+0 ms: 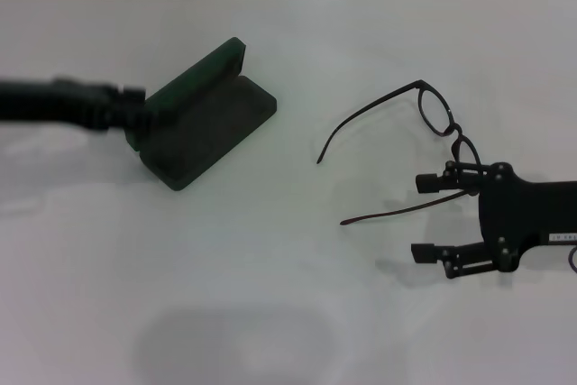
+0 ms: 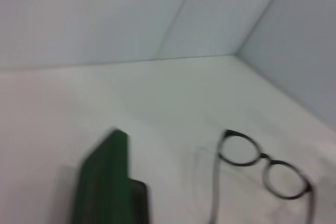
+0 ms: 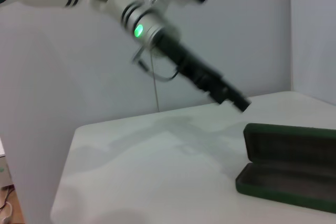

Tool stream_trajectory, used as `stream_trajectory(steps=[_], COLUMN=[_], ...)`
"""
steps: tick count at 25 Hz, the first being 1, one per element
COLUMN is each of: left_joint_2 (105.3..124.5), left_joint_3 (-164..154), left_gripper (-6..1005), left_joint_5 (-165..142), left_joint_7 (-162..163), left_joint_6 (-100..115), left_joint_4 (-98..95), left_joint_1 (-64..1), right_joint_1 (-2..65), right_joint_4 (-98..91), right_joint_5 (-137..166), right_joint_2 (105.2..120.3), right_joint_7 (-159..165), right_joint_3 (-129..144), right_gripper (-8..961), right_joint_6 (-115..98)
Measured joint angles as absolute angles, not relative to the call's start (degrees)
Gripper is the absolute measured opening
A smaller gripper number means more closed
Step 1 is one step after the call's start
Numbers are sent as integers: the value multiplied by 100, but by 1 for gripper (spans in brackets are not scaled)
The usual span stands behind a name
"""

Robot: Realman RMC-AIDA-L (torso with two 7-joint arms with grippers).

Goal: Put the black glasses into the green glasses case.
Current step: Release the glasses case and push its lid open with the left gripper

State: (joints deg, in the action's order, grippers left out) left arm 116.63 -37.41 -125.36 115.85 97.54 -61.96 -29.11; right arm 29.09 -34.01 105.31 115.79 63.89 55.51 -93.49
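a: starting at the left, where's the case?
b: the green glasses case (image 1: 203, 119) sits on the table (image 1: 270, 295), lid up and nothing inside. the left gripper (image 1: 135, 114) is at the case's left end, against the lid's edge; whether it's spread or clamped, i cannot tell

a: and the glasses?
b: well right of the case. the black glasses (image 1: 424, 132) lie unfolded, lenses at the far right, both temples trailing back toward the case

a: which arm is nearer?
b: the right one. the right gripper (image 1: 424, 218) has its fingers spread and grips nothing; the near temple runs below them, the frame just beyond. i'd judge it closes there, then carries leftward to the case
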Motion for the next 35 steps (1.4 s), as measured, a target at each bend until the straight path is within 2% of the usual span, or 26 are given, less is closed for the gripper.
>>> stream_trajectory(steps=[4,6,16,35], left_joint_2=[11635,11555,11651,11699], left_joint_3=[-4250,-4890,-5568,-6154], left_gripper=[856,855,854,853], left_joint_5=[-13208,-13967,-15323,-15637], left_joint_7=[12437,13043,13390,13436], left_joint_6=[9532,9172,8437,7931], left_joint_4=[-6780,-6789,-5987,-5581], left_joint_1=[-3455,-3964,-4888,-4990], right_joint_1=[2909,2915,2983,2932], right_joint_4=[-3402,-3402,-3414,-3398], right_joint_5=[10508,10502,10473,10467], right_joint_2=[11583,11584,11590,11592], right_joint_7=[6390,6391,6406,6408], right_joint_3=[5705,5717,5780,5792], right_gripper=[864,863,861,858], right_joint_6=[-9353,-9353,-9355,-9360])
